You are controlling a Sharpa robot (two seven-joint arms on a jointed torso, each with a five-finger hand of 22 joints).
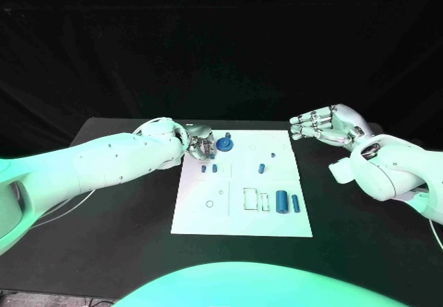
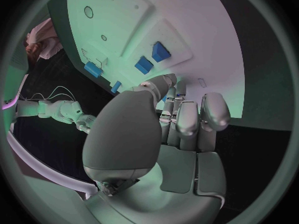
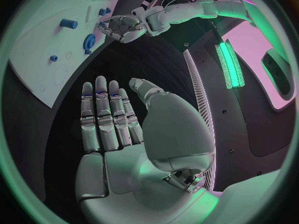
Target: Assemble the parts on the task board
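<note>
left hand fingers curled, grip unclear; right hand spread, empty.

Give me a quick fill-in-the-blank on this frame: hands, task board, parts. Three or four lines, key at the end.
1. The task board is a ____ plate on the black table.
2. The right hand holds nothing; its fingers are ____.
3. The left hand is over the board's far ____ corner, beside the round blue part.
4. The small parts on the board, like the blue cylinder, are coloured ____.

Missing words: white; apart; left; blue
</note>
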